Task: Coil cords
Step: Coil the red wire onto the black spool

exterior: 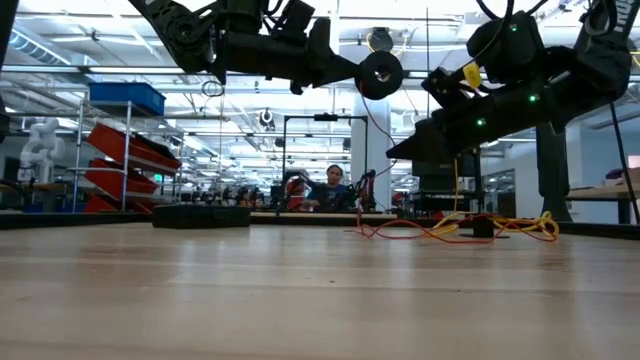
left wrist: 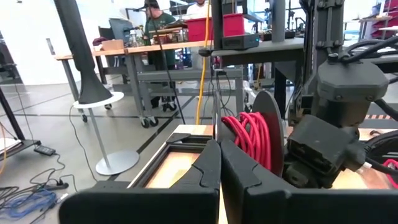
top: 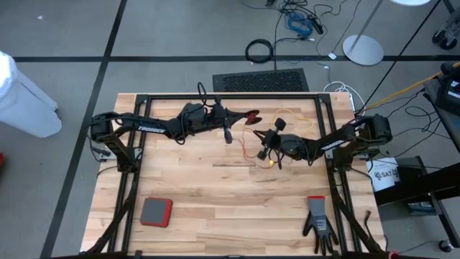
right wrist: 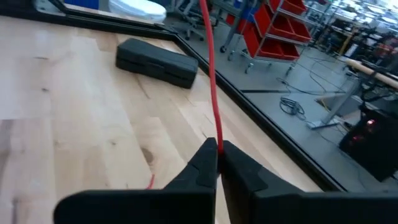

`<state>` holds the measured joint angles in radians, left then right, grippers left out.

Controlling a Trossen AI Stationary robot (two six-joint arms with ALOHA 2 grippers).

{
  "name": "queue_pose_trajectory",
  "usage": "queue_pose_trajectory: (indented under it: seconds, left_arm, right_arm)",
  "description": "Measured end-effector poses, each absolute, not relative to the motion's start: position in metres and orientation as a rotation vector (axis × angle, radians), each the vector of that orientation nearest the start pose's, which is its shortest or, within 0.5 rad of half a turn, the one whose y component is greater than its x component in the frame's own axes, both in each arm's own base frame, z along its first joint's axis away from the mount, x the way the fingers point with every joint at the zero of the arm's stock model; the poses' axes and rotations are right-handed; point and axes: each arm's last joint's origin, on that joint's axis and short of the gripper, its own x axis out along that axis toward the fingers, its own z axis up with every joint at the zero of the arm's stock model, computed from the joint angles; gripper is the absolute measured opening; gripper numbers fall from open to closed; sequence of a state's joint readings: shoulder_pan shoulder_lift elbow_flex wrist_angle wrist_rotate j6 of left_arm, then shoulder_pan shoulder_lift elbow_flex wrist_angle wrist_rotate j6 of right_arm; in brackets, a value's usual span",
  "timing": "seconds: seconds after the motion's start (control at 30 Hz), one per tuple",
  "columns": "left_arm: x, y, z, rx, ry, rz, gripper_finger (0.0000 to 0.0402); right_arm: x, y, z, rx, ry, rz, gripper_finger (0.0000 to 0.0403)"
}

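Observation:
A black reel [left wrist: 268, 134] wound with red cord [left wrist: 245, 140] hangs high over the table's far middle, at the tip of my left gripper [left wrist: 219, 163], which is shut; it also shows in the low view [exterior: 380, 73] and the high view [top: 251, 117]. My right gripper [right wrist: 217, 149], just right of it [top: 269, 146], is shut on the red cord. The yellow cord [exterior: 500, 228] lies in loose loops on the table beneath my right arm, with loops of red cord [exterior: 400, 230] and a small black reel [exterior: 483, 228]. My left gripper is shut at the reel's near side; a thin dark edge [left wrist: 214, 118] rises from between its fingertips. Whether that is a flange rim or cord, I cannot tell. The reel stands on edge, lifted clear of the table. My right gripper pinches a single strand of the red cord [right wrist: 214, 134] between its two fingertips. The fingers lie across the cord. The strand runs in a slack, gentle curve up and away from the fingers, clear of the table.
A flat black case [right wrist: 158, 62] lies at the table's far left. A red and grey pad [top: 156, 212] and a black glove [top: 318, 224] lie near the front edge. Black frame rails [top: 215, 96] border the table. Bare wood lies in the front middle.

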<state>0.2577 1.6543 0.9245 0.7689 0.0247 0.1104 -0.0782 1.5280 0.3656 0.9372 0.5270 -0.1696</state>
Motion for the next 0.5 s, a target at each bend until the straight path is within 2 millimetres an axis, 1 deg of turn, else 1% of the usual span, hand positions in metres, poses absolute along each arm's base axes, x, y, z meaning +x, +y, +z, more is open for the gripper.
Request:
queue_pose_trajectory:
  seconds: [0.1, 0.2, 0.3, 0.43, 0.5]
  left_arm:
    - [0.350, 0.091, 0.252, 0.115, -0.027, 0.206, 0.0000]
    - [0.350, 0.089, 0.251, 0.115, -0.020, 0.150, 0.0000]
    - [0.350, 0.088, 0.246, 0.103, 0.038, 0.091, 0.0000]
    - [0.347, 0.091, 0.238, 0.076, 0.118, -0.008, 0.0000]
    - [0.346, 0.092, 0.233, 0.069, 0.161, -0.018, 0.0000]
  right_arm:
    - [0.250, -0.037, 0.146, -0.207, 0.263, -0.558, 0.0002]
    - [0.249, -0.042, 0.146, -0.179, 0.259, -0.574, 0.0001]
    - [0.248, -0.047, 0.145, -0.144, 0.262, -0.593, 0.0001]
    - [0.246, -0.051, 0.141, -0.103, 0.291, -0.613, 0.0001]
    - [0.246, -0.052, 0.140, -0.090, 0.298, -0.618, 0.0001]
